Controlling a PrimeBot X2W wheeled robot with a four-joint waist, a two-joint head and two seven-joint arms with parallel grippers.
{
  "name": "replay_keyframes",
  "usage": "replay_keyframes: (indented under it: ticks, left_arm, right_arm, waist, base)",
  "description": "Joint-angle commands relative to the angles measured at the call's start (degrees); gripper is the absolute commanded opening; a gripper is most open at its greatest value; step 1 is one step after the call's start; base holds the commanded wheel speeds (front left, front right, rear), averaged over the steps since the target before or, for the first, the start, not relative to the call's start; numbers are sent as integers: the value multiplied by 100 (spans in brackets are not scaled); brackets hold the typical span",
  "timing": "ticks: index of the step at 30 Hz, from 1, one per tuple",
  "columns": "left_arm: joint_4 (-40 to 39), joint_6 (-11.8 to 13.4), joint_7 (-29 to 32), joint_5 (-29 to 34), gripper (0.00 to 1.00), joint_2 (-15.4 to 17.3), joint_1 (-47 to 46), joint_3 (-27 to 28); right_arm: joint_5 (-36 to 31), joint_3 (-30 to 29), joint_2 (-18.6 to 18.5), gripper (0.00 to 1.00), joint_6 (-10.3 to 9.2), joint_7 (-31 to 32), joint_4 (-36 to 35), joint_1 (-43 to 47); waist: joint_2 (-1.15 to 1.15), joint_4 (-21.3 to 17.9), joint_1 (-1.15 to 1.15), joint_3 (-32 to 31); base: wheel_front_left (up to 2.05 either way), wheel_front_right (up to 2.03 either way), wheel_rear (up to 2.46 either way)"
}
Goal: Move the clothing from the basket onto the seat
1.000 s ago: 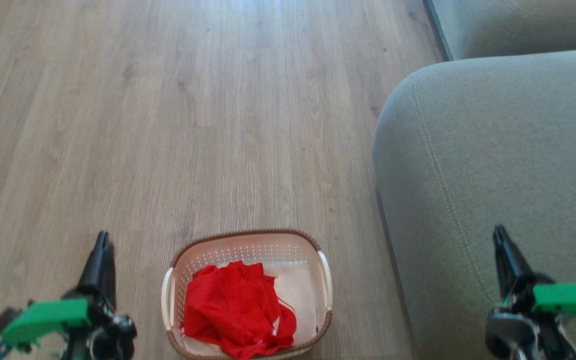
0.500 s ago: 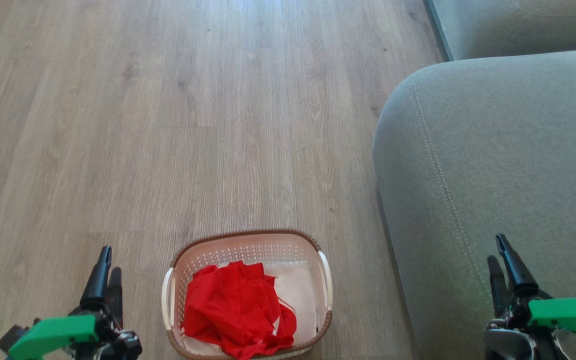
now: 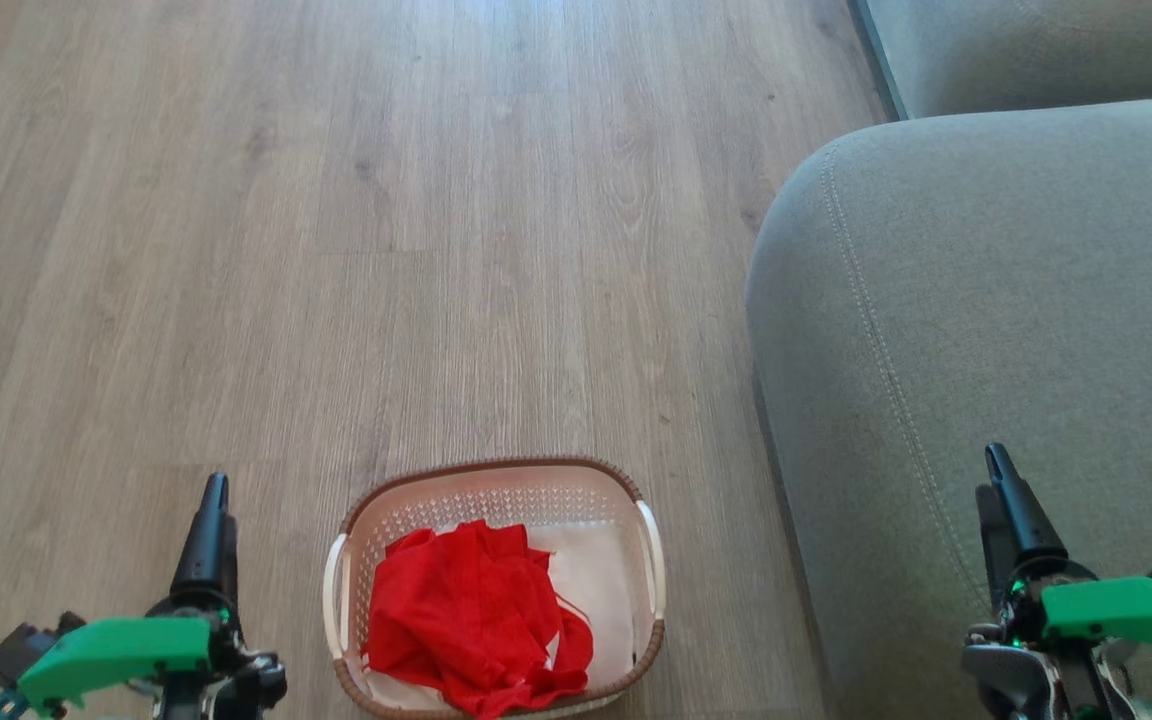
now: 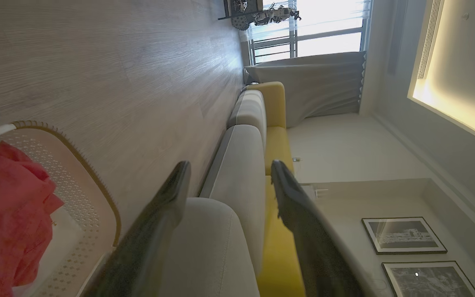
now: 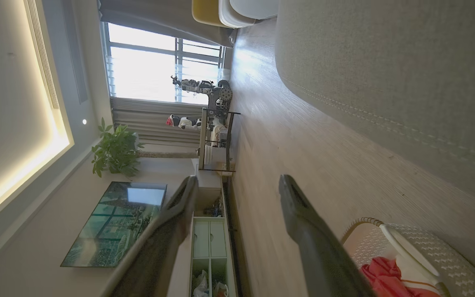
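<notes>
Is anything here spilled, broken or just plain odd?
Nothing much. The red clothing lies crumpled in the basket, one fold seeming to lap over its near rim. None has spilled onto the floor. The basket stands upright beside the seat, with no damage that shows.

Bright daylight thru window [image 5: 146, 70], glare on floor [image 3: 356, 250]; wrist views warped, foreground blurry.

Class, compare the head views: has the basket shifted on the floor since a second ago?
No. The basket keeps the same spot on the floor, just as far from the seat.
</notes>
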Motion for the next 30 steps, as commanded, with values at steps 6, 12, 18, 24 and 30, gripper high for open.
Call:
replay_keyframes:
  ticks: [6, 12, 18, 24, 30]
  left_arm:
    - [-332, -11, -141, 617, 100, 68, -294, 5]
    - [-421, -14, -241, 1262, 100, 70, -298, -36]
    - [-493, -16, -342, 1907, 100, 75, -282, -77]
    - [-531, -15, -443, 2625, 100, 141, -266, -172]
    - [-528, 62, -543, 3208, 100, 146, -279, -210]
  right_arm:
    - [-481, 143, -45, 100, 1, -144, -370, -301]
    - [-917, 254, -74, 100, 1, -245, -489, -320]
    - [-1441, 360, -132, 100, 1, -347, -571, -328]
    - [-1971, 468, -184, 100, 1, -449, -653, -341]
    - [-2520, 545, -212, 100, 1, -551, -721, -342]
  waist:
    - [0, 2, 0, 14]
    - [0, 5, 0, 20]
    - [0, 2, 0, 15]
    - [0, 0, 0, 20]
    - [0, 0, 0, 15]
  base:
    - [0, 0, 0]
    - [0, 0, 0]
    - [0, 0, 0]
    - [0, 0, 0]
    - [0, 0, 0]
